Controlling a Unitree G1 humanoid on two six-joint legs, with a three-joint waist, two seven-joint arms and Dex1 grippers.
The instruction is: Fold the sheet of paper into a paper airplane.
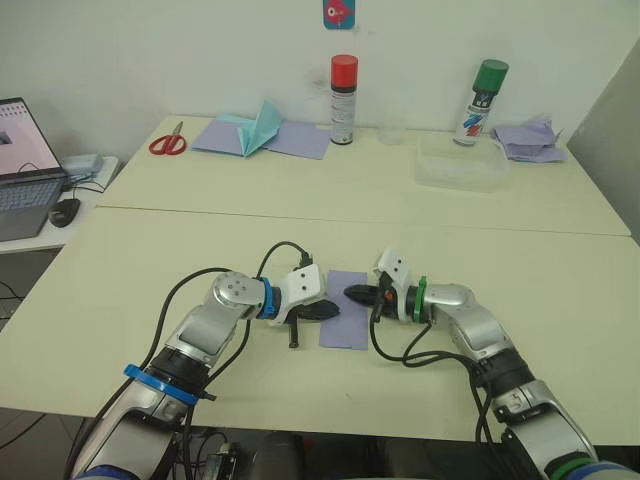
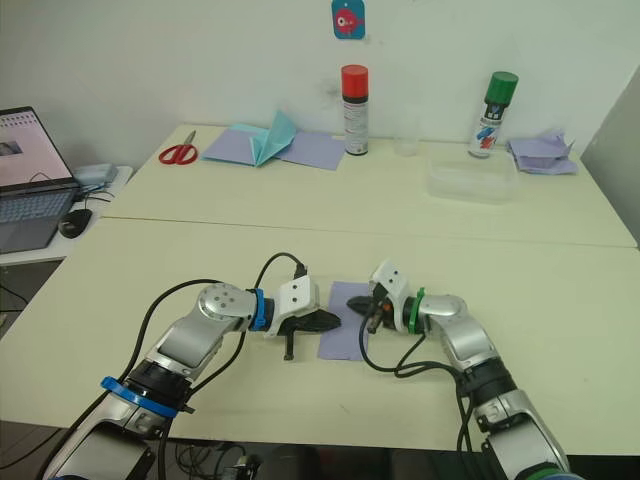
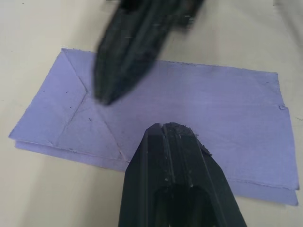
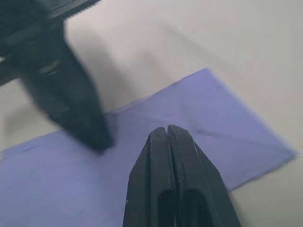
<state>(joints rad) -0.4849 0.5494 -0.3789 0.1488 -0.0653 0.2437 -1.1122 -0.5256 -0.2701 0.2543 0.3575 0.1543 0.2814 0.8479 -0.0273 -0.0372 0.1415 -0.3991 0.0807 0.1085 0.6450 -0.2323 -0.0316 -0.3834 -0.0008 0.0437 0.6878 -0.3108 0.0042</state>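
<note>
A: Sheet (image 1: 346,309) location?
B: Flat on the near table (image 1: 140,290), lying between both grippers, long side running away from the robot. Folded double lengthwise, judging by the two stacked edges in the left wrist view. Diagonal creases visible at one end.

A: Left gripper (image 1: 331,309) state?
B: Fingers together, tip resting at the sheet's left edge. Clamped on nothing; pressing, not pinching.

A: Right gripper (image 1: 355,293) state?
B: Fingers likewise together, tip over the sheet from the right side, close to the left tip. Nothing held between them.

A: Reason for closed fingers?
B: Probably to make one blunt point for pinning the sheet or rubbing down a crease. Opposed tips from both sides likely keep thin paper from sliding on the smooth surface.

A: Task progress?
B: Early. Centre fold and corner creases present, no nose, wings or ridge formed.

A: Other items?
B: On the far table: scissors (image 1: 167,142), teal tent-shaped paper (image 1: 259,127), red-capped can (image 1: 343,99), green-capped can (image 1: 480,103), clear tray (image 1: 462,167), crumpled scraps (image 1: 528,140). All well apart from the work area. Laptop (image 1: 22,166) off to the left.
</note>
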